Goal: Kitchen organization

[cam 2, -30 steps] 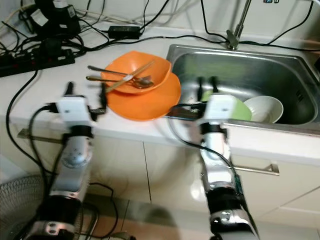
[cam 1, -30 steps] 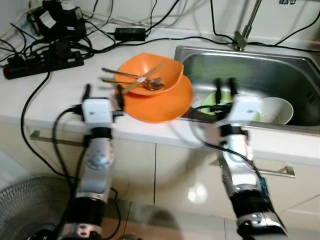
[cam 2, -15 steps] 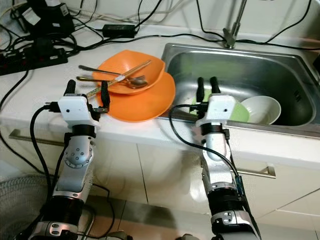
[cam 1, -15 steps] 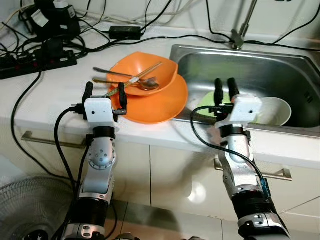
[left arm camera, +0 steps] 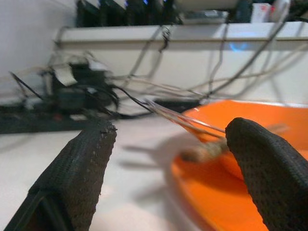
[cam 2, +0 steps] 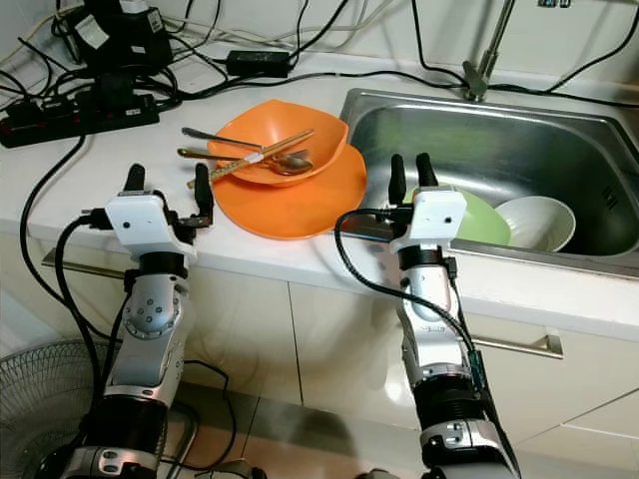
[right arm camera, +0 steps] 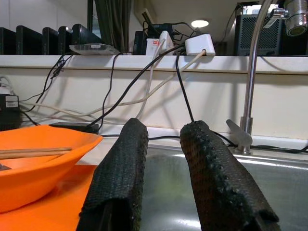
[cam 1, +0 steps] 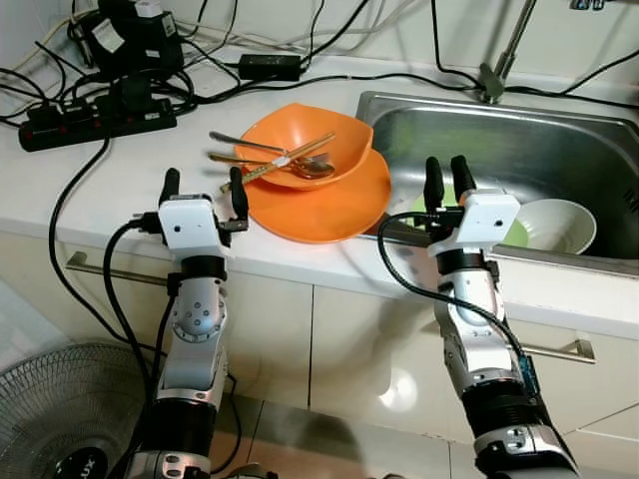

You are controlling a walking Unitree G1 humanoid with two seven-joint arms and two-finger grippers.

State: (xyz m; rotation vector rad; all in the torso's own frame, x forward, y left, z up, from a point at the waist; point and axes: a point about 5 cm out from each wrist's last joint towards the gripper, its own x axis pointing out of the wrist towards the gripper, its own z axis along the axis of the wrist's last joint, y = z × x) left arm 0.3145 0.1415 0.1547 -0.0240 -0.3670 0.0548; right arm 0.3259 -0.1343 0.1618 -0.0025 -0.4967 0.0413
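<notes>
Facing from the head views a stiff, likely slippery orange plastic bowl [cam 1: 305, 148] stacked on an orange plate [cam 1: 329, 200], best gripped at the rim, on the white surface [cam 1: 120, 190] beside a steel sink [cam 1: 529, 150], the left pincer [left arm camera: 168, 159] is spread in its wrist view, the right pincer [right arm camera: 163, 178] slightly parted.

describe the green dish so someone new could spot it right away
Start at the steel sink set into the white counter. Inside it, near the front wall, lie two dishes side by side. The green dish is the one nearer the orange plate; its neighbour is a white bowl.
</notes>
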